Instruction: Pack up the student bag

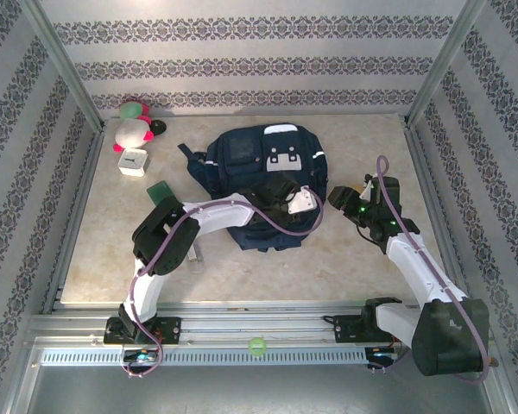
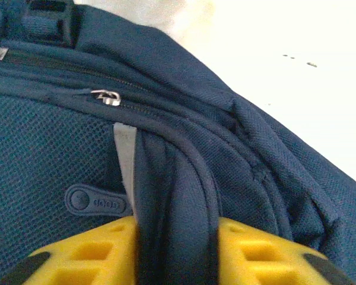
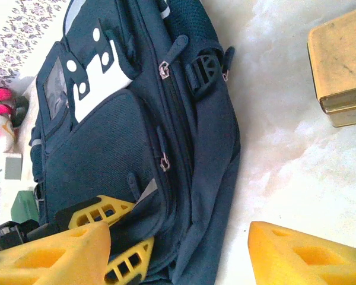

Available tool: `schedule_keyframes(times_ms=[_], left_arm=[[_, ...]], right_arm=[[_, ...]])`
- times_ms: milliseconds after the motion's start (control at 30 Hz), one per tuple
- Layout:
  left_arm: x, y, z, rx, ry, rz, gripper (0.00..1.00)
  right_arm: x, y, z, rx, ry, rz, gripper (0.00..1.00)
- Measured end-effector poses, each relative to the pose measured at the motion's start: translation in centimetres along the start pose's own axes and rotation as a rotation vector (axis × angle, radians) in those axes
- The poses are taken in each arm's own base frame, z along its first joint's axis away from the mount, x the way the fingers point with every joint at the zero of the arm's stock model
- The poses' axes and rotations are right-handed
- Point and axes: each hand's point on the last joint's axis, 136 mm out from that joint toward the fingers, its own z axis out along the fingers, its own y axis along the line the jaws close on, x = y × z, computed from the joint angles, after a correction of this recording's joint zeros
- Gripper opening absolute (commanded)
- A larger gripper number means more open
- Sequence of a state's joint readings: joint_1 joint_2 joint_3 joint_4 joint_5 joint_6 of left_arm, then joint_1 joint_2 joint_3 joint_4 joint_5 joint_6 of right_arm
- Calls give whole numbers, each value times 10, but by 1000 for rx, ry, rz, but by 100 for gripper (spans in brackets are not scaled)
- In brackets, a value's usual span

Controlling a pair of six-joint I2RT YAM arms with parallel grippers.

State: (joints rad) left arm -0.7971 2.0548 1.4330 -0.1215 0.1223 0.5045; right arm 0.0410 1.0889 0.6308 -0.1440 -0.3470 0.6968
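On table [image 1: 112,250]: navy student bag [image 1: 242,164], white patches [image 1: 283,158]; left hand [image 2: 177,252] pinches fold; right hand [image 3: 178,258] spread.

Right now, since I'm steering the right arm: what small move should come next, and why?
Probably bring the open right pincer to the zipper pull on the student bag. The zips in view look closed, so nothing can go in, and the left pincer pinches a fold of its fabric, which should steady it.

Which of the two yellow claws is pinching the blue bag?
The left claw: its fingers squeeze a fold of the student bag. The right claw hangs open at the bag's edge, holding nothing.
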Motion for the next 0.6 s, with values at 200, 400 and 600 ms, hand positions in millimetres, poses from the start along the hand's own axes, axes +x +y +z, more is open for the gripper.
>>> schedule_keyframes(times_ms=[200,400,600], left_arm=[[-7,1,-39,-20,-65,14,0],[-28,20,-99,-2,-179,10,0],[-23,33,-139,65,-252,8,0]], right_arm=[[-2,9,0,-47,-5,-13,60],[-5,11,2,-69,-25,-17,58],[-22,34,9,-125,-18,-158,61]])
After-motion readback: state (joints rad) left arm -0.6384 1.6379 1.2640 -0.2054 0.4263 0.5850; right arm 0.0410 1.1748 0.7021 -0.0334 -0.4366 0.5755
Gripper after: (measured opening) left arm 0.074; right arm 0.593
